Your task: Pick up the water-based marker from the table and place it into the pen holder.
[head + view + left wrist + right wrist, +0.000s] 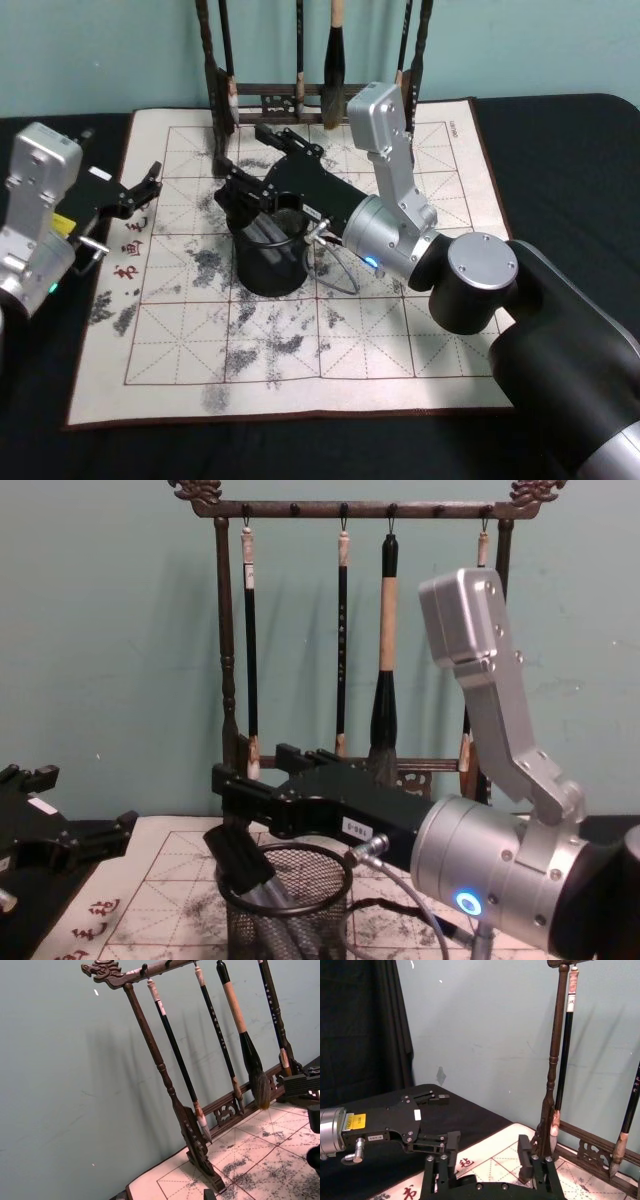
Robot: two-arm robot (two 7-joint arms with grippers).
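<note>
- Chest view: the right gripper is hovering over the rim of the pen holder, at about its 10 o'clock edge, arm reaching in from the 4 o'clock corner.
- A grey-bodied, dark-capped marker is leaning inside the mesh cup, its cap sticking up past the rim just under the gripper; I judge this to be the water-based marker, already dropped in or at the point of release.
- In the right wrist view the right gripper's two fingers are standing well apart with nothing between them, so it is holding nothing.
- Head view: the pen holder is sitting near the middle of the white mat on the counter, with the brush rack behind it at 12 o'clock, leaving room for a descent from above.
- The left gripper is idling at 9 o'clock of the cup, well apart, fingers wide open and empty, likely kept clear of the working arm.
</note>
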